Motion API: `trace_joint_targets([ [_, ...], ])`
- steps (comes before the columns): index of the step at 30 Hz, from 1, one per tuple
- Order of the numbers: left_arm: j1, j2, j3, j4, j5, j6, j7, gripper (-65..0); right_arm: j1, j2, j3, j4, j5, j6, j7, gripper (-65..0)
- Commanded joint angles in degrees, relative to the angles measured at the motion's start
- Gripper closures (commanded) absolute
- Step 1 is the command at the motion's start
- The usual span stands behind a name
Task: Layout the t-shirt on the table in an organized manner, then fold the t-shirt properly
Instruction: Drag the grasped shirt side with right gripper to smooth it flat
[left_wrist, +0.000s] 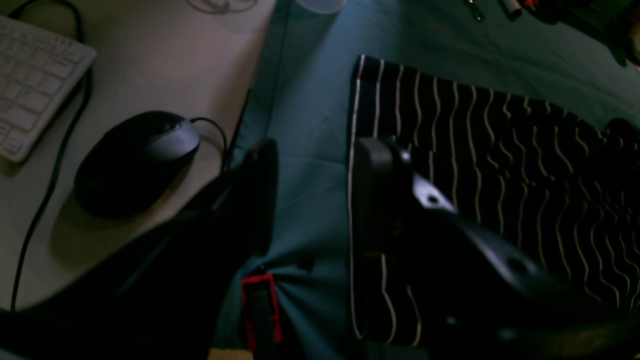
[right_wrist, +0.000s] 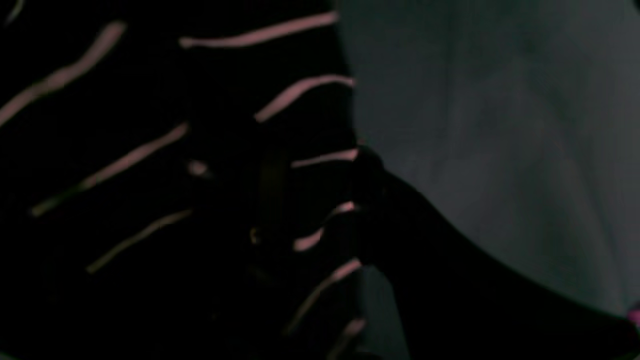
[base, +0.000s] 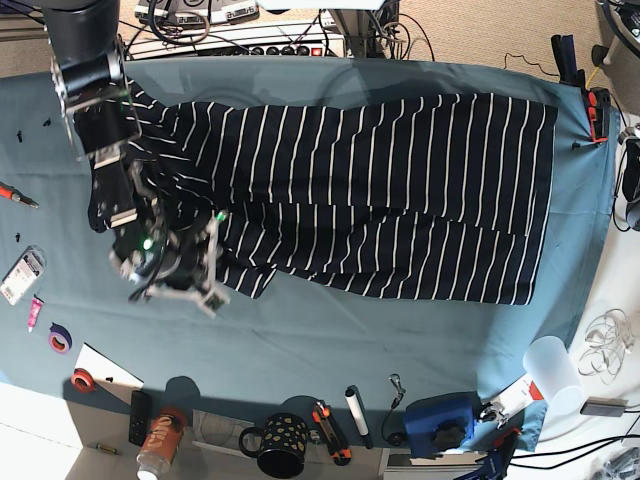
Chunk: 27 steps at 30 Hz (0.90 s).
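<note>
The t-shirt (base: 360, 190) lies spread across the upper half of the tabletop (base: 330, 350), its hem toward the base view's right and its sleeve end bunched at the left. The right end effector (base: 190, 268) moves above that bunched left side, right at the shirt's lower edge. In its wrist view striped cloth fills the left half and the dark fingers (right_wrist: 380, 200) are apart above the fabric edge.

The left end effector (left_wrist: 312, 200) appears only in its own wrist view. Its two dark fingers (left_wrist: 372, 190) stand clearly apart with nothing between them; one overlaps the shirt's straight hem, the other hovers over bare teal cloth near the tabletop's edge, where a black mouse (left_wrist: 135, 160) and white keyboard (left_wrist: 35, 85) rest on a pale desk alongside.

Below the shirt a wide band of teal cloth lies open. The near edge carries a dotted mug (base: 283, 442), a can (base: 160, 440), a marker (base: 357, 415) and a blue device (base: 440, 420). At the left edge sit tape rolls (base: 60, 338) and a red-handled tool (base: 15, 193). The can's writing is too small to read.
</note>
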<state>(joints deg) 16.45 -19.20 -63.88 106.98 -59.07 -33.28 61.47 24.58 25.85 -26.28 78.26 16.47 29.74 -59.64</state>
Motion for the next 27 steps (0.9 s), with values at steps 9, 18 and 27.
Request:
trace_joint_targets([
  [9,-0.11,-1.25,-0.39,0.87,-1.42,-0.2,-1.46,-25.8,5.88,0.63,0.46,0.85,6.47,-0.24,-4.63,-19.6],
  [18,-0.09,-1.25,-0.39,0.87,-1.42,-0.2,-1.46,-25.8,5.57,0.66,0.46,0.74,6.38,-0.2,-5.09,-19.5],
  [27,-0.09,-1.27,-0.39,0.87,-1.44,-0.2,-1.46,-25.8,5.55,0.66,0.46,0.74,5.49,-1.84,-3.41,-12.8],
])
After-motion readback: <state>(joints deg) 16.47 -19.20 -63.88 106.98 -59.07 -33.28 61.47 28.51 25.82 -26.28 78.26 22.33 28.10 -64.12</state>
